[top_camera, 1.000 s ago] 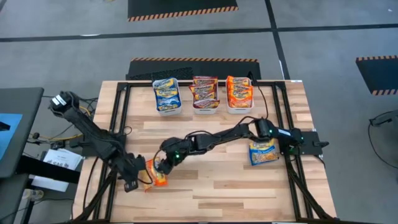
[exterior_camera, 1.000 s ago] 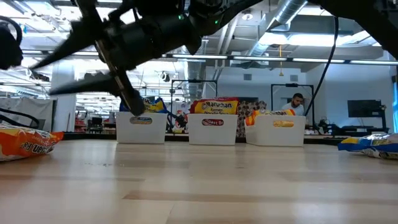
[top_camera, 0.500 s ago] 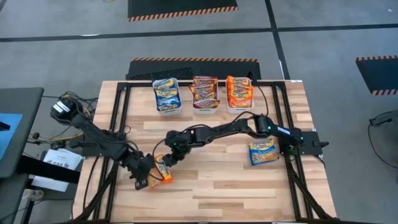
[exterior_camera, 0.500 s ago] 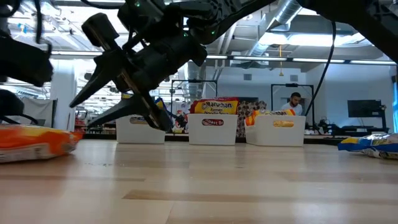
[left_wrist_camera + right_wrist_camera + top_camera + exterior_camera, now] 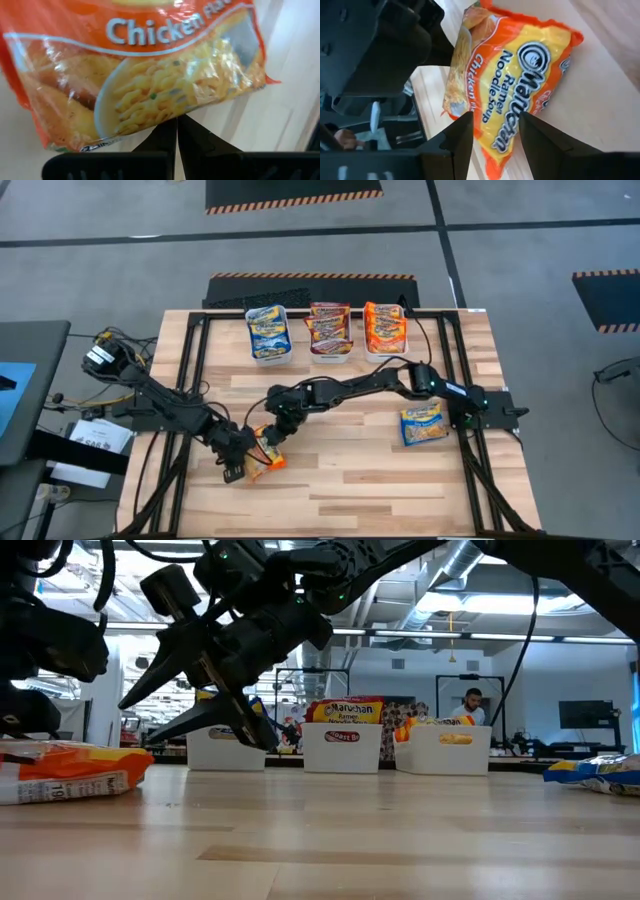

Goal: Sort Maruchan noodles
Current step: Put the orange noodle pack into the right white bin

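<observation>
I have an orange Chicken-flavour Maruchan packet point(image 5: 262, 459) lying on the front-left part of the table point(image 5: 380, 490), with both arms converged on it. My left gripper point(image 5: 176, 131) is shut against the packet's near edge: in the left wrist view the two fingers are pressed flat together with nothing between them. There is no hold here, only a touch at the edge, so I would not lift with this gripper as it is.

My right gripper point(image 5: 495, 131) hovers just beyond, fingers apart, straddling the end of the same packet without closing on it. From the low view I judge that it hangs above the table, not touching the wood. If the right arm is to take it, I want the right fingers to close on the body of the packet before the left draws back.

Further right, a blue packet point(image 5: 424, 424) lies loose beside the right arm, not yet sorted.

At the far edge stand three white bins point(image 5: 270, 356), holding blue, maroon and orange packets in turn. The orange bin point(image 5: 385, 352), rightmost, is my target, well apart from here.
</observation>
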